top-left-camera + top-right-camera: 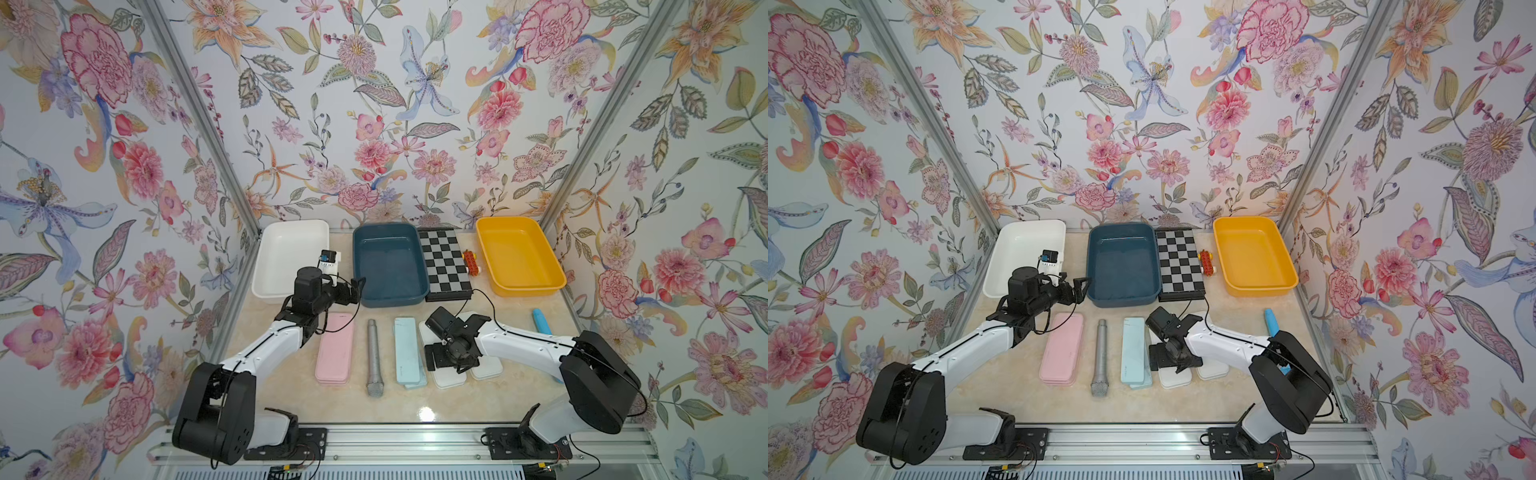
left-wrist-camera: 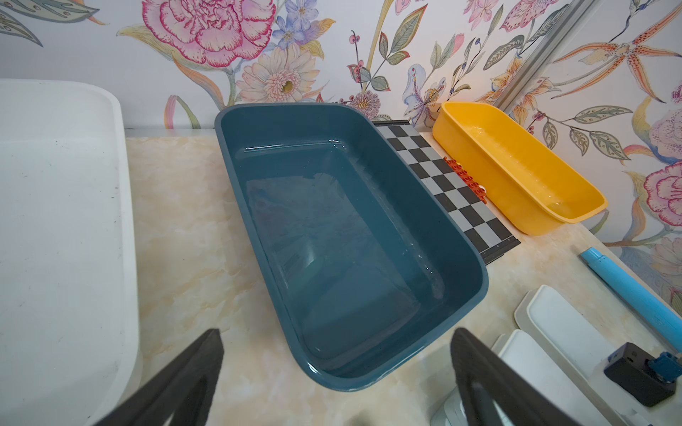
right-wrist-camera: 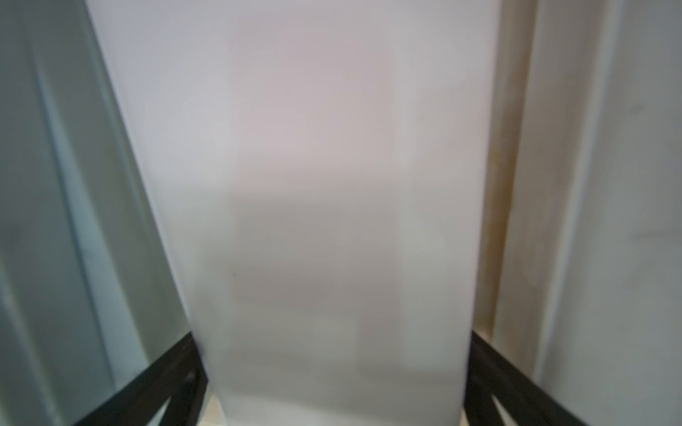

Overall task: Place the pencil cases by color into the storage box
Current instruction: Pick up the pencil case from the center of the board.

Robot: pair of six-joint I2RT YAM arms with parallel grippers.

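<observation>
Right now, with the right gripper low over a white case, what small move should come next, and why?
Probably close the right gripper on the white pencil case: its open fingers straddle the case's width, nothing is gripped yet, and the white bin stands empty.

Two pink cases [image 1: 334, 349] lie stacked flat on the table [image 1: 291, 399], lengthwise front to back. Near them two pale blue cases [image 1: 405, 351] are stacked, the lower one peeking out askew. Two white cases [image 1: 446, 380] lie side by side, narrowly apart, partly hidden
</observation>
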